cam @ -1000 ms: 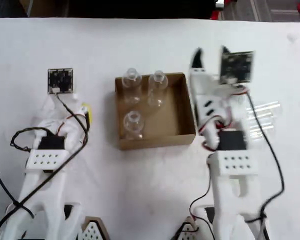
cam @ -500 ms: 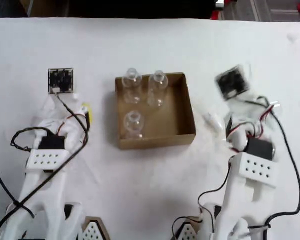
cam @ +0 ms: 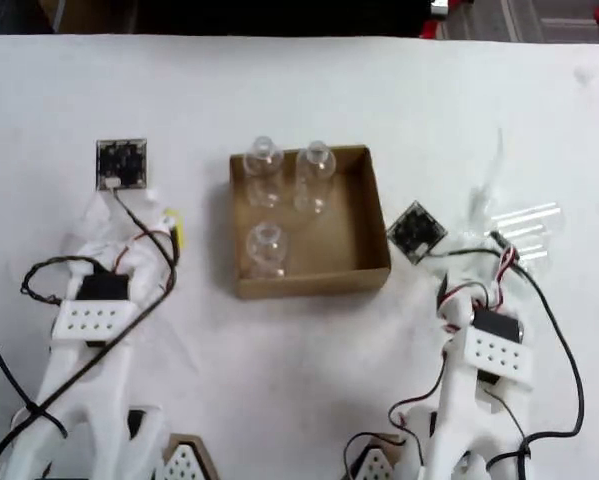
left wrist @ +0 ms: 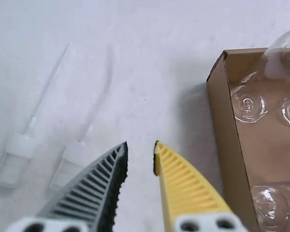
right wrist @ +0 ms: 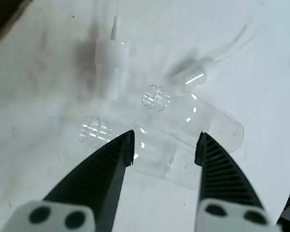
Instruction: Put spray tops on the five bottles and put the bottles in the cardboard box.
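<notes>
A cardboard box stands mid-table with three clear uncapped bottles upright inside; the left wrist view sees their mouths by the box's wall. My left gripper hovers over bare table beside the box, open by a narrow gap, nothing between its fingers. Two spray tops with long dip tubes lie just beyond it. My right gripper hangs open above two clear bottles lying on their sides. Two more spray tops lie past those.
The lying bottles rest right of the box, close to the right arm. The left arm sits left of the box. White table stretches behind the box to a dark far edge.
The right arm has drawn back from the box's right side and swung toward the near right, now over the lying bottles. The left arm and the box have stayed still.
</notes>
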Action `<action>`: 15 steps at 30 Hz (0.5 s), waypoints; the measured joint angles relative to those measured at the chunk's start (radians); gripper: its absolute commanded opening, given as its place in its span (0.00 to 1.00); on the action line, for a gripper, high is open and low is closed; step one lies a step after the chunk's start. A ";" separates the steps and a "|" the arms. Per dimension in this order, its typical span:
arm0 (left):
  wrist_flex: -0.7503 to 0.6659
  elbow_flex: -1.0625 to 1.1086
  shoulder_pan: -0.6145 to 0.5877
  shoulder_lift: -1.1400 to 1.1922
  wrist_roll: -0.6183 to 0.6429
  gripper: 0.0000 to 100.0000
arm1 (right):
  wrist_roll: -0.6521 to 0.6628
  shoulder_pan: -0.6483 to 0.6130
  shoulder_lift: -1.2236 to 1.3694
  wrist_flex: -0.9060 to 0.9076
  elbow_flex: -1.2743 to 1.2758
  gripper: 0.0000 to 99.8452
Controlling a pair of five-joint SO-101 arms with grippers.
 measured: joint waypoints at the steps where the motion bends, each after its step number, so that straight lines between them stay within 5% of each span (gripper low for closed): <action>1: 0.000 0.000 0.000 0.000 0.000 0.09 | 0.014 0.000 0.000 0.011 0.000 0.18; 15: 0.000 0.000 0.000 0.000 0.000 0.09 | 0.385 -0.046 -0.003 0.061 -0.008 0.30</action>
